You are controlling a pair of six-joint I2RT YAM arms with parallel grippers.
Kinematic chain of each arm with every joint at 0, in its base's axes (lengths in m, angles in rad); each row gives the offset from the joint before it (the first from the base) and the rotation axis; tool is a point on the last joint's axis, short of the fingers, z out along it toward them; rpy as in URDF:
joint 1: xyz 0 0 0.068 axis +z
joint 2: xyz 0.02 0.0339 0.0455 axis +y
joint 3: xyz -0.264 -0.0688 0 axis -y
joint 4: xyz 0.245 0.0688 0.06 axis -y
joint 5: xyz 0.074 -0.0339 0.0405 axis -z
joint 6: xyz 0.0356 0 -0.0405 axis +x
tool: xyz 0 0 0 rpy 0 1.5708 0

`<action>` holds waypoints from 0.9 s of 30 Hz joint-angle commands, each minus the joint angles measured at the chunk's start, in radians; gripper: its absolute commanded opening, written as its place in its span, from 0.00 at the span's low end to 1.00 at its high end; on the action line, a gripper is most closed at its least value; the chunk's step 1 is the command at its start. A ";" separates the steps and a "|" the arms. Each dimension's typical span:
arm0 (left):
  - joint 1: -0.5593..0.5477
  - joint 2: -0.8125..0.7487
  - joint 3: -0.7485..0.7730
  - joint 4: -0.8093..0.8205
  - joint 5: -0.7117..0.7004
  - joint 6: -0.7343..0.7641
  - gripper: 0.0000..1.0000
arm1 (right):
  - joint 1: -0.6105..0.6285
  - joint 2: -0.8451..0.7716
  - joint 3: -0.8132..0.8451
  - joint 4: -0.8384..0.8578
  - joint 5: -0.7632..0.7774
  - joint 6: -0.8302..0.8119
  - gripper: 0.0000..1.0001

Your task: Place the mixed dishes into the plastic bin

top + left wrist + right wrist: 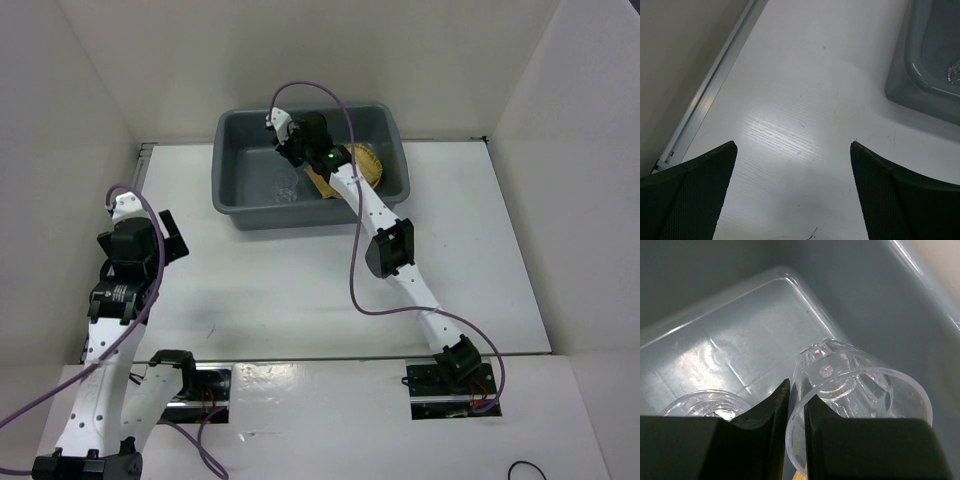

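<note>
Two fingers of the right gripper (pixel 796 395) stand almost closed, pinching the thin wall of a clear cup (pixel 860 380) at its rim, one finger to each side of that wall. The cup hangs tilted, its base pointing down and away toward the floor of the plastic bin (pixel 850 295), so it is inside the bin's walls but, we judge, not yet let go. Just beside the gripper, lower down, sits a second cup (pixel 707 402), apparently resting on the bin floor. In the top view, yellow-tan dishes (pixel 365 165) lie at the right end of the bin, half hidden under the right arm. We cannot tell plates from woven tray there.

The left gripper (pixel 793 145) hovers wide open with nothing in it over the white table (pixel 805 90), near the bin's outer corner.

Every dish we can find is within the bin. What seems left is releasing this cup and drawing the arm out.
</note>
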 commanded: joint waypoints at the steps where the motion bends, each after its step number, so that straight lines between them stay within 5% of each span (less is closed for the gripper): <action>1: 0.006 0.000 0.020 0.020 -0.020 -0.013 1.00 | 0.009 0.004 0.002 0.025 0.002 -0.068 0.20; 16: 0.006 0.009 0.020 0.011 -0.020 -0.022 1.00 | 0.009 0.013 -0.036 0.007 -0.018 -0.077 0.30; 23: 0.006 0.009 0.020 0.011 -0.020 -0.022 1.00 | 0.009 0.013 0.051 -0.003 -0.027 -0.042 0.53; 27: 0.006 0.000 0.020 0.011 -0.020 -0.022 1.00 | 0.009 -0.045 0.116 0.054 0.246 0.103 0.67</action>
